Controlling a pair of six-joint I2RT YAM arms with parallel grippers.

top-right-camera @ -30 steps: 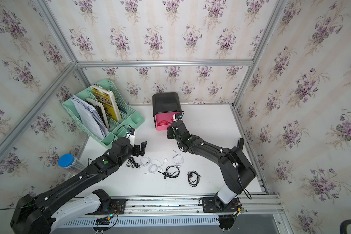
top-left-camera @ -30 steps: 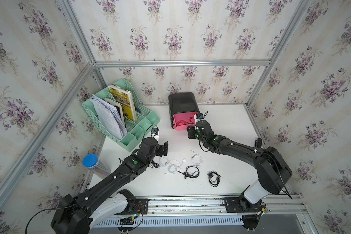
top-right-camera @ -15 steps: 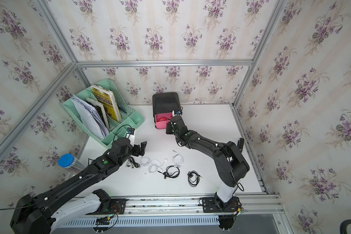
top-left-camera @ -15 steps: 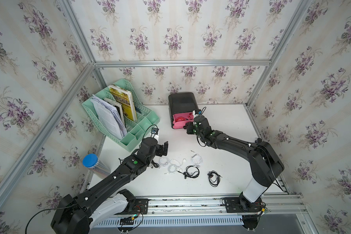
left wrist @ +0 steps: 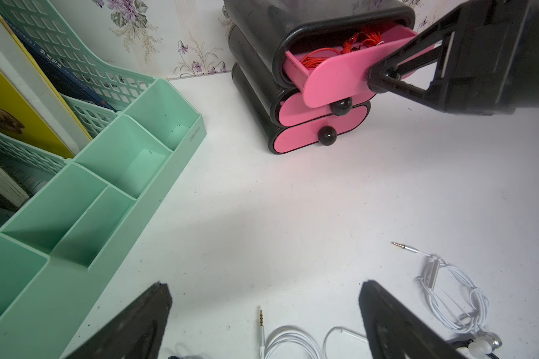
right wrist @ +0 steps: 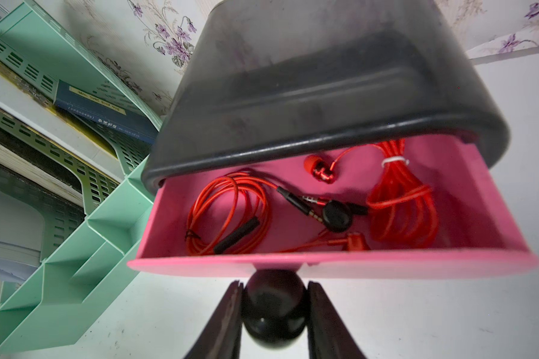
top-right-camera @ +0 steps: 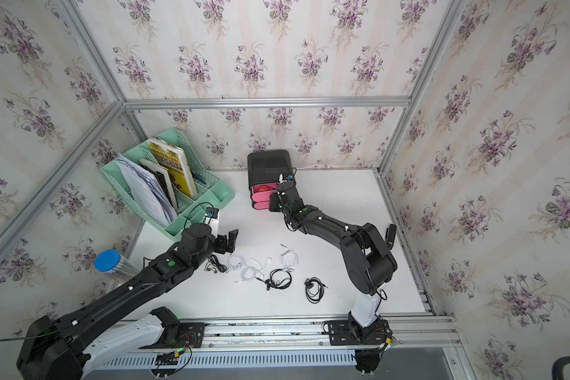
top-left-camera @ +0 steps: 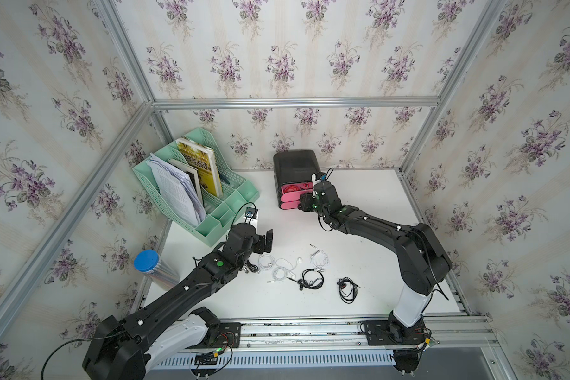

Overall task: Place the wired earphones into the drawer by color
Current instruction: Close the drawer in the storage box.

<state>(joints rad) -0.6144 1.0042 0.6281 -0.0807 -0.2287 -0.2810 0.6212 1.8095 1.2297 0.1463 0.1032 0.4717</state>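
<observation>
The drawer unit (top-left-camera: 295, 164) is black with three pink drawers. Its top drawer (right wrist: 386, 264) stands partly out, with red wired earphones (right wrist: 231, 211) coiled inside. My right gripper (right wrist: 274, 298) is shut on that drawer's black knob (right wrist: 274, 310); both top views show it at the drawer front (top-left-camera: 301, 205) (top-right-camera: 272, 202). White earphones (top-left-camera: 283, 268) and black earphones (top-left-camera: 311, 279) lie loose on the table. My left gripper (left wrist: 265, 298) hangs open well above the table, holding nothing.
A green file organiser (top-left-camera: 237, 197) with books and papers stands at the back left, close to my left wrist. A blue-lidded cylinder (top-left-camera: 147, 260) lies by the left table edge. The lower two drawers (left wrist: 321, 136) are shut.
My right gripper has moved toward the drawer unit with the knob, and the top drawer has slid further in. The left arm has not moved.
</observation>
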